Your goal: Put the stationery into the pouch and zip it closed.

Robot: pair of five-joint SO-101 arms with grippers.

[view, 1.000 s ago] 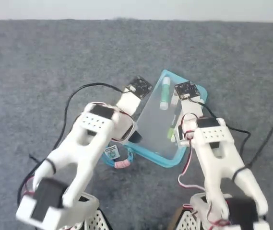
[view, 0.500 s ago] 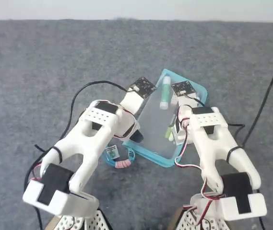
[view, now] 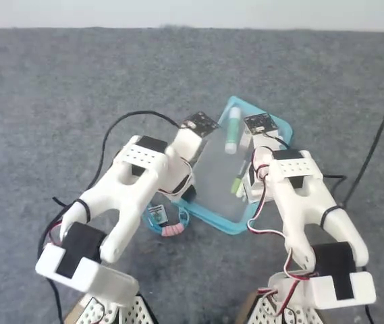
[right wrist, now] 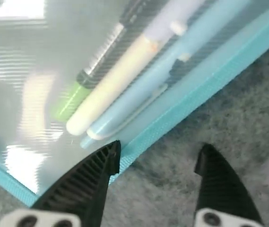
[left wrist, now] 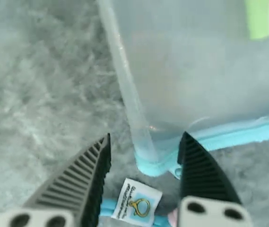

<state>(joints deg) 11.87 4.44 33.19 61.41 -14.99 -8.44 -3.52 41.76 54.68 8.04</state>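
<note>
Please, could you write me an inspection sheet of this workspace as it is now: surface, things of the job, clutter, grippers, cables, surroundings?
Surface: grey fuzzy mat.
Job's things: clear pouch with a teal edge lies flat; pens lie inside it; a tag and a pink pull lie by its near corner; cannot tell if the zip is closed.
Clutter: nothing seen.
Grippers: left gripper open, fingers either side of the pouch's corner; right gripper open over the pouch's teal edge.
Cables: black cable loops beside the left arm; a second runs beside the right arm.
Surroundings: pale strip beyond the mat.
</note>
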